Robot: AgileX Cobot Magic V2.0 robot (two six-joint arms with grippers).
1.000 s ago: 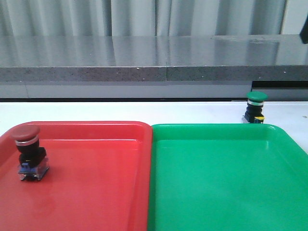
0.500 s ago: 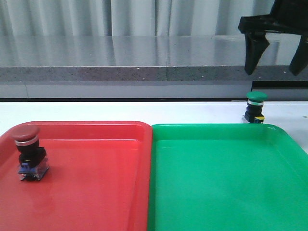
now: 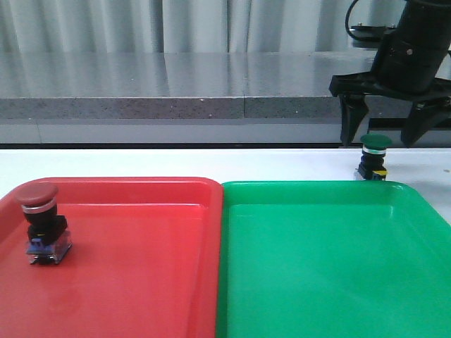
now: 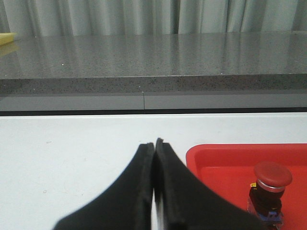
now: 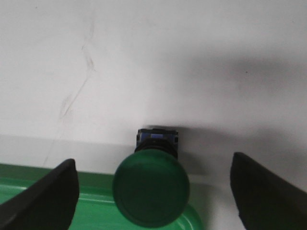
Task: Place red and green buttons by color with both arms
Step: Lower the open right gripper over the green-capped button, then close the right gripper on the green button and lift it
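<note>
Behind the far right corner of the green tray (image 3: 331, 260), on the white bench (image 3: 211, 163), the green button (image 3: 374, 156) stood upright, just outside the tray's rim and not in it. Above it hung the right gripper (image 3: 384, 134), its jaws spread wide, one finger to each side of the green cap and neither touching it; the right wrist view showed the green cap (image 5: 150, 192) centred between the two dark fingertips (image 5: 45, 199), with clear gaps on both sides. On the left side of the red tray (image 3: 141, 267), the red button (image 3: 42, 224) stood upright on its bluish base, close to the tray's left rim. The left gripper (image 4: 154, 146) appeared only in its own wrist view, its jaws pressed together on nothing, held over the bench just beside the red tray's corner, with the red button (image 4: 269, 194) near but apart from it.
</note>
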